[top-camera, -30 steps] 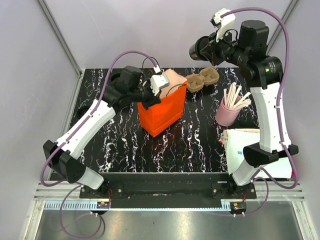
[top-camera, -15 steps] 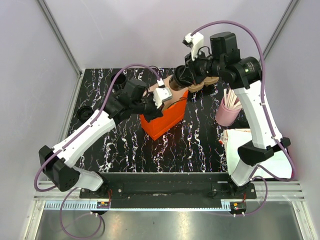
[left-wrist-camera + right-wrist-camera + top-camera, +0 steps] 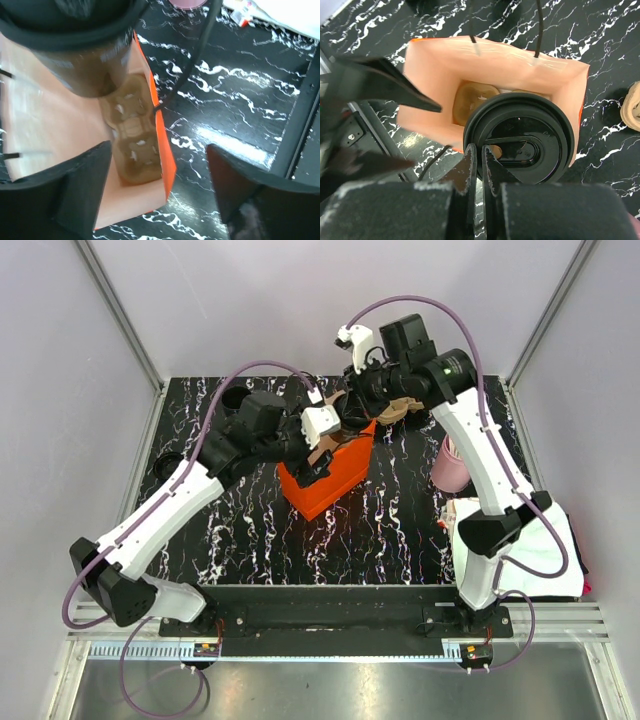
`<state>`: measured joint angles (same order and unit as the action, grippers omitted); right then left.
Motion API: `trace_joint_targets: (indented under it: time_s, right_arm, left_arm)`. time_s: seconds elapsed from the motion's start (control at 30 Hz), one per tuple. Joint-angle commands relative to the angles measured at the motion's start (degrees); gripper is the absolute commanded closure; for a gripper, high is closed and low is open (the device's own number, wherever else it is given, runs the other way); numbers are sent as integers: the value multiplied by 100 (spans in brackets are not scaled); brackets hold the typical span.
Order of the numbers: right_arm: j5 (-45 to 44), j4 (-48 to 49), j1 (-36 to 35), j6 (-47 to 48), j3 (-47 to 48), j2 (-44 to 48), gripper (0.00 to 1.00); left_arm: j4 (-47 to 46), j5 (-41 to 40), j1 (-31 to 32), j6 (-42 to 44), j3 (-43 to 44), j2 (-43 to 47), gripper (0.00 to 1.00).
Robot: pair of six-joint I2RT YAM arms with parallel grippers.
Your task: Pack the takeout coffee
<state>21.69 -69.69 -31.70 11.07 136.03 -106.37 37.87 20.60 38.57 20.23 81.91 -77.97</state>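
Hanging over the open mouth of the orange paper bag (image 3: 335, 475), the takeout coffee (image 3: 520, 137) was held by the right gripper (image 3: 480, 155). The near rim of its round black lid was pinched between the two fingers (image 3: 470, 160), which were pressed almost together on that thin edge. From the right wrist, the lid was seen to cover much of the bag's opening. Raised marks could be made out on the lid, but they were too small to be read.

The cup's dark body was seen from the left wrist at the top of the bag, above a brown pulp tray (image 3: 132, 145) that lay on the bag's floor. No contact between the cup and this tray could be made out.

The left gripper (image 3: 159, 150) was spread wide at the bag's near corner, with its fingers (image 3: 80, 195) on either side of the orange wall and nothing gripped between them.

On the black marbled table (image 3: 250, 525), a second pulp tray (image 3: 408, 408) lay just behind the bag, partly hidden by the right arm. A pink cup (image 3: 447, 470) stood to the right, and white papers (image 3: 520, 540) were spread near the right arm's base. Some print showed on the papers, but it could not be read.
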Motion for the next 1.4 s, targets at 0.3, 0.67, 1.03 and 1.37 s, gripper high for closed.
trace_joint_targets:
  time_s: [0.3,0.67,1.03,1.37]
  right_arm:
    - [-622,105,-257,-35,284,-718,100]
    - [-1035,149,-582,53,222,-1044,100]
    - [-1238,218,-609,176,-23,-1229,100]
    - [-1369,526,-618,325,-331,-1273,100]
  left_arm:
    - [-34,-390,-297,52,589,731,1]
    - [-438,-461,-999,-89,247,1109,1]
    - [-684,-250,-1325,-247,-17,1135,1]
    - [-781,-188,-1387,-335,-184,1171,1]
